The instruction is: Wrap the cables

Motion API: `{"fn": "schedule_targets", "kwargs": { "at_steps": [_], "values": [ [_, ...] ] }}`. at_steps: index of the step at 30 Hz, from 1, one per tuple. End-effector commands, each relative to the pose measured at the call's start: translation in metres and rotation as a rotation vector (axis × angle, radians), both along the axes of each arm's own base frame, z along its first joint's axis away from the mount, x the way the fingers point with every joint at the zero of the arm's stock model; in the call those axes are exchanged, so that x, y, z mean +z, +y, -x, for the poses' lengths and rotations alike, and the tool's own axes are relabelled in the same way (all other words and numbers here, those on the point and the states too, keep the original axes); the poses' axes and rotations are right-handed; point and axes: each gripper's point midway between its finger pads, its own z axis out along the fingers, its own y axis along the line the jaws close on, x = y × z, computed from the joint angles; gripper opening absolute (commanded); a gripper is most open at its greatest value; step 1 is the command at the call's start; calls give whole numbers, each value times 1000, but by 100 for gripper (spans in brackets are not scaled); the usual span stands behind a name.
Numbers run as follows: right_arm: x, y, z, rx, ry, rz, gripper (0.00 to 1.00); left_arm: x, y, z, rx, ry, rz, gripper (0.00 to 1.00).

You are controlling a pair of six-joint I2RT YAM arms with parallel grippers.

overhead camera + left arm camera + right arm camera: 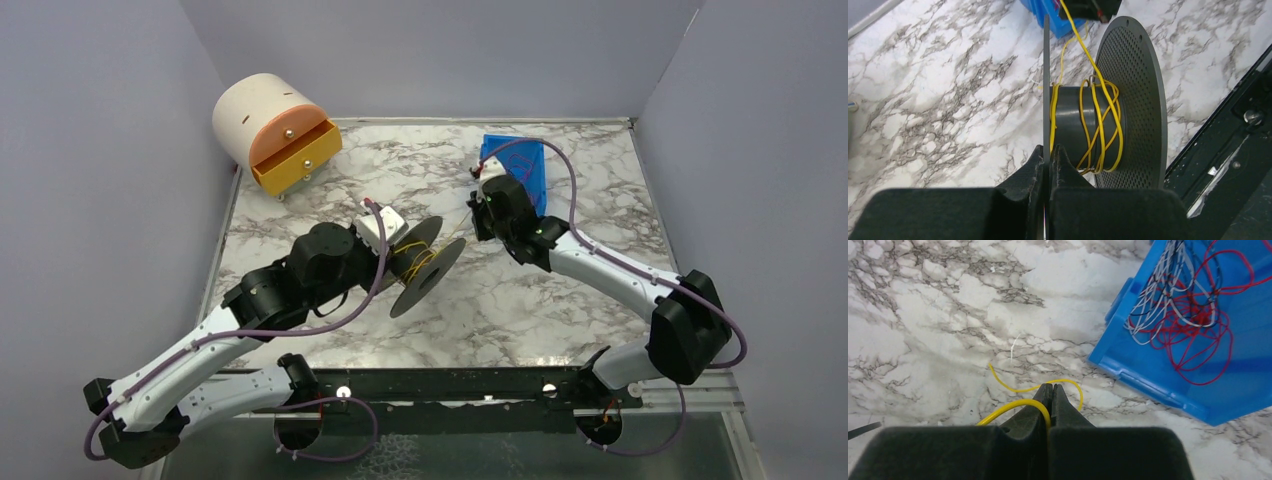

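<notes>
A dark grey spool point(422, 262) with two round flanges is held at table centre. My left gripper point(1049, 150) is shut on the spool's near flange point(1046, 80), edge-on between the fingers. Several turns of yellow cable point(1098, 125) lie around the spool's core. The cable runs down from the spool to my right gripper point(1052, 388), which is shut on the yellow cable point(1018, 405) just above the marble table. The cable's loose tail point(1008, 386) curls on the table beyond the fingertips. In the top view the right gripper point(481, 205) sits right of the spool, by the blue bin.
A blue bin point(1218, 355) holding tangled red, white and black wires point(1193, 305) lies just right of the right gripper; it shows in the top view point(522, 168). A round white and orange drawer unit point(272, 132) with an open drawer stands at the back left. A black rail point(1228, 145) runs along the near edge.
</notes>
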Motion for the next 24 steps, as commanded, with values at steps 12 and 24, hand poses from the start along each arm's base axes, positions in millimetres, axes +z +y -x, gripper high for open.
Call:
{"fn": "schedule_targets", "kwargs": {
  "at_steps": [12, 24],
  "values": [
    [-51, 40, 30, 136, 122, -269, 2, 102, -5, 21, -74, -119, 318, 0],
    [-24, 40, 48, 192, 4, -428, 12, 143, -10, 39, -166, -154, 437, 0]
  ]
}}
